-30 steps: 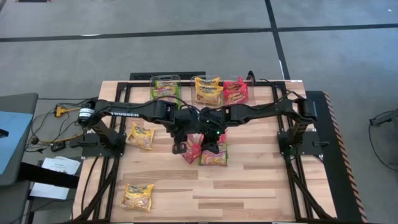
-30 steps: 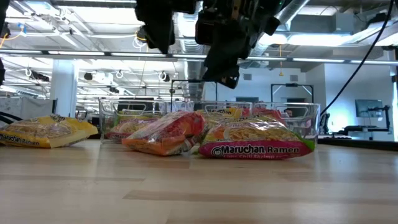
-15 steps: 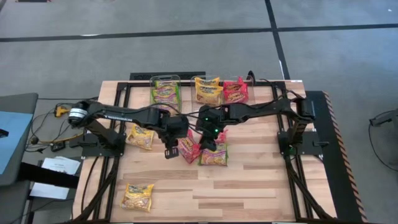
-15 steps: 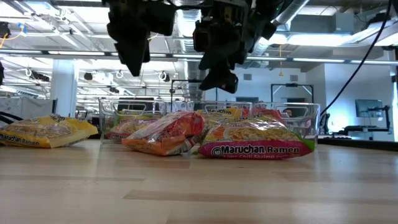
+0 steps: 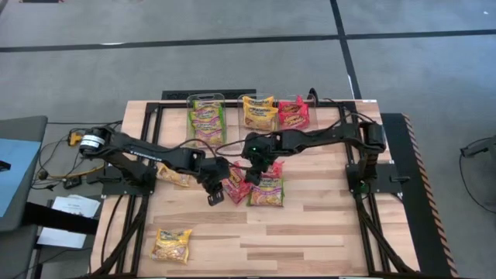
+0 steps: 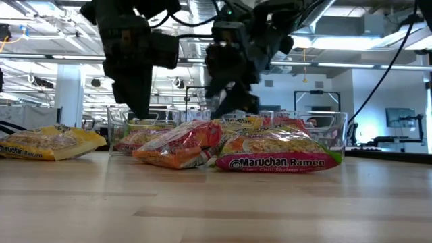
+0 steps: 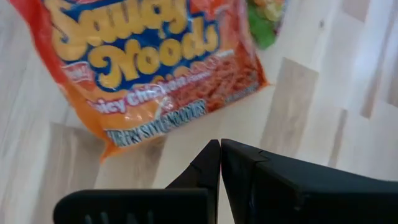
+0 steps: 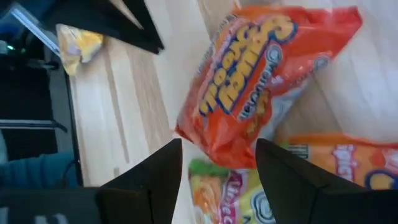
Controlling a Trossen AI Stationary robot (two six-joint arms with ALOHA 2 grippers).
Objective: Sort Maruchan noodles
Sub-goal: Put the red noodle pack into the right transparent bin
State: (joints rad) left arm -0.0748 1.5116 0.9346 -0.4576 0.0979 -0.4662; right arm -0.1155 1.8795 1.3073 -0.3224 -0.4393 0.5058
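Observation:
A red-orange noodle packet (image 5: pixel 237 184) lies mid-table, its right edge resting on a pink-and-green packet (image 5: pixel 266 192). My left gripper (image 5: pixel 215 196) is shut and hangs low just left of the red packet (image 7: pixel 155 62), its tips (image 7: pixel 219 149) over bare wood short of the packet's edge. My right gripper (image 5: pixel 260 169) is open above the red packet (image 8: pixel 261 74), slanting down, a finger on either side of it and nothing between them (image 8: pixel 217 152). One yellow packet (image 5: pixel 177 176) lies under my left arm and another (image 5: pixel 171 244) near the front left.
Three clear bins stand along the far edge, holding green (image 5: pixel 206 113), yellow (image 5: pixel 260 111) and red (image 5: pixel 293 111) packets. Bare wood (image 5: pixel 325 232) lies at the table's near right. In the low view the two arms (image 6: pixel 135 74) (image 6: pixel 233 81) hang close above the middle packets (image 6: pixel 277 154).
My left gripper has come down and toward the table's left and near edges, staying shut, and now hangs low beside the red packet. My right gripper has sunk a little over that packet and rolled. The packets have not moved.

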